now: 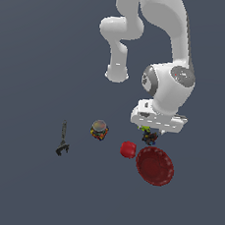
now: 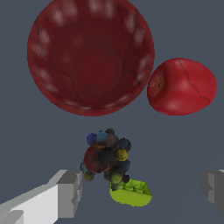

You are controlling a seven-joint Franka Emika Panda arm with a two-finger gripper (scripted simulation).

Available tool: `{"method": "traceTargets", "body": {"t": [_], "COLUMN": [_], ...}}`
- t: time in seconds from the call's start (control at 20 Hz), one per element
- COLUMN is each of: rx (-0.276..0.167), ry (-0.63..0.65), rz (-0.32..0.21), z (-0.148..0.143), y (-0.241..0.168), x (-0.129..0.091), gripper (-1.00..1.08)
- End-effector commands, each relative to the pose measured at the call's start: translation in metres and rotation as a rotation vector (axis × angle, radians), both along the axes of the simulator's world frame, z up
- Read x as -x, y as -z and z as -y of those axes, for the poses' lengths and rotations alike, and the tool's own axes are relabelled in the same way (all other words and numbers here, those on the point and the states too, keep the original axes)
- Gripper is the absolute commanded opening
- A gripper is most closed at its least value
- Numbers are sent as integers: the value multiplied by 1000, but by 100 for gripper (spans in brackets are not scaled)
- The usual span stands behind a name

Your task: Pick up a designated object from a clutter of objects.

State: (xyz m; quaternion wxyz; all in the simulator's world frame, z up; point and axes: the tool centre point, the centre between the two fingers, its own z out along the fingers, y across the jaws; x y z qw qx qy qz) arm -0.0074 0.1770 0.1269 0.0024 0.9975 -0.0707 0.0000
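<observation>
1. Below the white arm's wrist, the tool (image 1: 151,131) is seen low over the dark grey bench (image 1: 22,183), its fingers mostly hidden by the wrist housing in the exterior view.
2. From the wrist view, the tool (image 2: 142,192) is shown spread wide, with one pale grey finger (image 2: 65,192) at one edge of the picture and the other finger (image 2: 214,188) at the opposite edge; nothing is pinched between them.
3. The dark speckled lump (image 2: 106,156) is found on the bench between the two fingers, nearer to one of them, and is touched by neither.
4. Blackish, red, blue and yellow-orange blobs are seen on the lump's surface.
5. A lime-green piece (image 2: 131,192) with small studs on top is seen right against the lump; whether the two touch cannot be told for certain.
6. In the exterior view, the lump (image 1: 149,137) and the green piece (image 1: 145,129) are seen just under the wrist, partly covered by it.
7. A dark red ridged bowl (image 1: 154,166) is placed near the lump, apart from it, lying open side up.
8. A red apple-shaped object (image 1: 128,149) is seen just beside the bowl, on the exterior view's left of it.
9. A grey-topped jar (image 1: 99,130) with a multicoloured base stands further toward the exterior view's left.
10. A slim dark grey tool-like piece (image 1: 62,139) lies well apart from the rest, furthest toward the exterior view's left.
</observation>
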Motion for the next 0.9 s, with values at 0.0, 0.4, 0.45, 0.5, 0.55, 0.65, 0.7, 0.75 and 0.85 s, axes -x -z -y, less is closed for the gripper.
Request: {"method": "traceTargets", "body": {"t": [0.0,0.4,0.45,0.5,0.55,0.65,0.7,0.75,0.85], "rx": [-1,-5,-5,-5,-4,-4,-4,-4,-4], "ry": [12,30,30,30,28,28,28,28,28], "rz": [1,1,0,0,-1,-1,-1,-1,-1], "z": [-11,-30,-30,-30,-30,-30,-30,-30,-30], "y": [15,38,39,39,38,40,41,44,50], "x": [6,17,18,18,18,18,18,18,18], "gripper": [100,100,100,100,100,100,100,100,100]}}
